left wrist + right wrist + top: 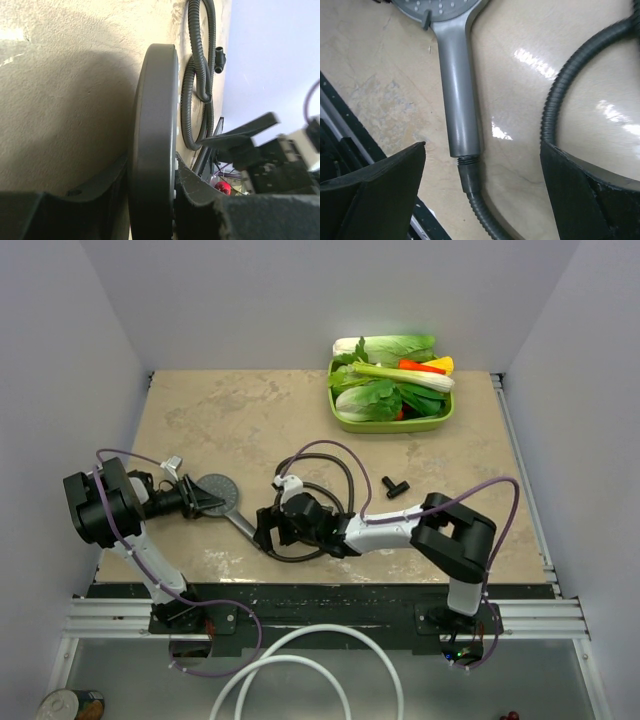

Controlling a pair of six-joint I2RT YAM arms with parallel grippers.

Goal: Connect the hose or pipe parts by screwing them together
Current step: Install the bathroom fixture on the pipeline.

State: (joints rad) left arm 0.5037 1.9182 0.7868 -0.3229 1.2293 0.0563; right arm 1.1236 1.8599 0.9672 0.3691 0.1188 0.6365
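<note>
My left gripper (pixel 205 498) is shut on the rim of the dark grey shower head (pixel 220 492); the disc (pixel 152 140) stands edge-on between its fingers. The handle (pixel 460 95) runs toward my right gripper (pixel 263 530). That gripper (pixel 482 150) is open, its fingers wide apart on either side of the joint and touching nothing. The black hose's end nut (pixel 469 176) sits on the handle's end, with a few threads showing above it. The hose (pixel 345 485) coils on the table behind the right wrist. The small black T-shaped fitting (pixel 396 486) lies loose to the right.
A green tray (pixel 340 420) of toy vegetables stands at the back right. A thick white hose (pixel 300 665) loops below the table's near edge, and a can (pixel 70 705) sits at the bottom left. Purple cables arc over both arms.
</note>
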